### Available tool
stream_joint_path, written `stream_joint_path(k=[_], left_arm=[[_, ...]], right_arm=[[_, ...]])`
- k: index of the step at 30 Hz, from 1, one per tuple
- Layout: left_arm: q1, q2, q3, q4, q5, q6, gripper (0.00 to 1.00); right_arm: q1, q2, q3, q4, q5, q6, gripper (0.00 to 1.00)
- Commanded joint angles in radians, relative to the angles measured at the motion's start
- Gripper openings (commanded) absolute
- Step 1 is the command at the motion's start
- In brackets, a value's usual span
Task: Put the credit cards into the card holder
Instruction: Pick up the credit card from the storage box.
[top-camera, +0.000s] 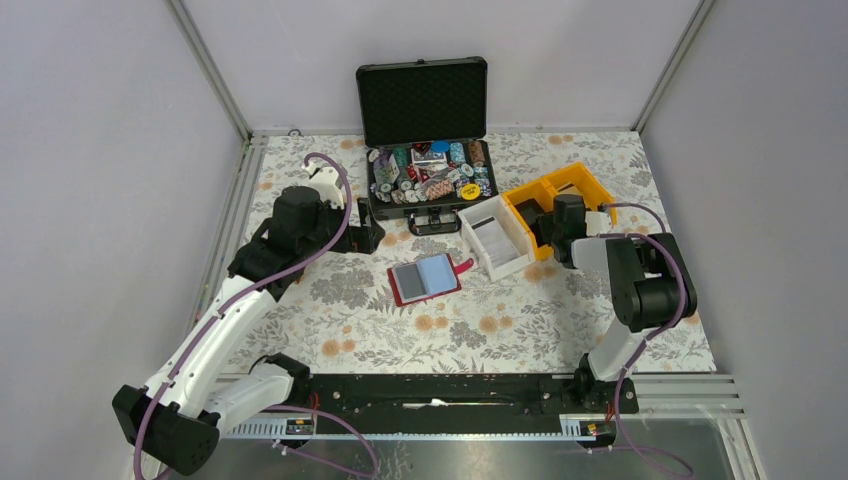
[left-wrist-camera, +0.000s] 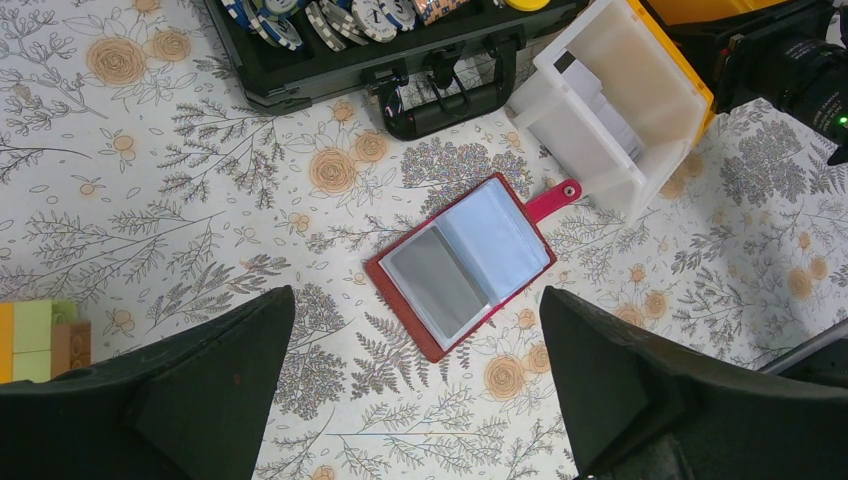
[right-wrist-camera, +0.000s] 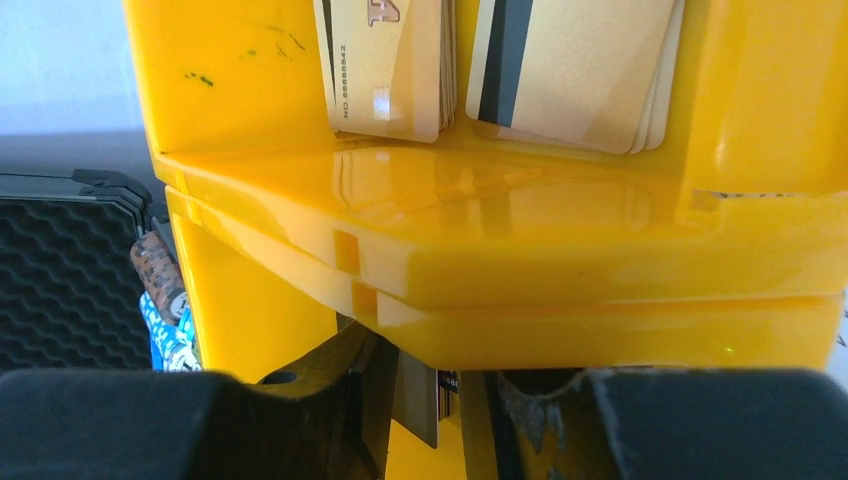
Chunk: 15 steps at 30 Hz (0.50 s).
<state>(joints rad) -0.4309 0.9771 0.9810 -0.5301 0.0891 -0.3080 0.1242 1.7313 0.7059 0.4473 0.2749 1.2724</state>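
Open card holder (top-camera: 428, 279) lies flat mid-table, snap tab toward 2 o'clock. Left gripper (left-wrist-camera: 420, 400) hangs above it, jaws spread wide, empty. Right gripper (right-wrist-camera: 430, 415) sits down in yellow bin (right-wrist-camera: 560, 260), 2 o'clock from card holder. A thin grey edge (right-wrist-camera: 415, 400) shows between its narrowed jaws; cannot tell if gripped. Tan-gold credit cards (right-wrist-camera: 390, 60) stand in the compartment beyond.

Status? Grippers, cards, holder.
Left gripper open, poised near card holder, which lies open on table. Right gripper in yellow bin, credit card between its jaws, grip unconfirmed. Holder unobstructed.
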Motion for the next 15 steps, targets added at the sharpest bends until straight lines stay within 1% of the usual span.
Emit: stream_joint_path(k=[1, 8, 15], left_arm=[[-0.003, -0.018, 0.012, 0.028, -0.020, 0.018, 0.99], [-0.003, -0.021, 0.012, 0.027, -0.023, 0.020, 0.99], [-0.003, -0.023, 0.012, 0.027, -0.024, 0.021, 0.99]], right_arm=[[-0.001, 0.056, 0.007, 0.021, -0.002, -0.008, 0.32], [0.000, 0.075, 0.022, 0.048, -0.012, -0.033, 0.28], [0.010, 0.056, 0.046, -0.037, 0.001, -0.062, 0.26]])
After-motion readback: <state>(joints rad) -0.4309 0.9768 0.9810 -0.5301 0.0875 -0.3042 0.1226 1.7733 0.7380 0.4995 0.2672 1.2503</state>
